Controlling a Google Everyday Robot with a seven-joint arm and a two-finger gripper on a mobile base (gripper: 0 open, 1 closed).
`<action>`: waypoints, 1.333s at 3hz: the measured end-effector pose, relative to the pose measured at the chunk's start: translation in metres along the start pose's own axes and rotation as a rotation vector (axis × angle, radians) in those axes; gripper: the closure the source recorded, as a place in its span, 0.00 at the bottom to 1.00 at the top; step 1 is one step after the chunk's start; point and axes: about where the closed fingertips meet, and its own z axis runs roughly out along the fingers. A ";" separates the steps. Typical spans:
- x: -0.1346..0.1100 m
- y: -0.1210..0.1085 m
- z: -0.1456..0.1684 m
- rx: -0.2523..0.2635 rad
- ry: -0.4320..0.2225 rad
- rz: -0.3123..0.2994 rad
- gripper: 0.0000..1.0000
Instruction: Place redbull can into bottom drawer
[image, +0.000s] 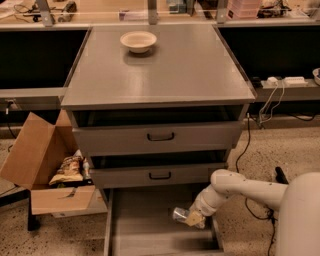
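Note:
The bottom drawer is pulled open below the two upper drawers, a wide grey tray with a bare floor. My gripper reaches in from the right on a white arm and is low over the drawer's right side. It is shut on the redbull can, a small silvery can lying on its side with its round end pointing left. The can is inside the drawer's outline, just above or on the floor; I cannot tell which.
A cream bowl sits at the back of the cabinet top. An open cardboard box with snack bags stands at the left of the cabinet. Cables lie on the floor at the right.

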 end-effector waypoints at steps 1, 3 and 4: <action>0.019 0.002 0.067 -0.128 -0.068 0.048 1.00; 0.048 -0.012 0.135 -0.190 -0.060 0.130 0.74; 0.057 -0.022 0.149 -0.196 -0.057 0.162 0.51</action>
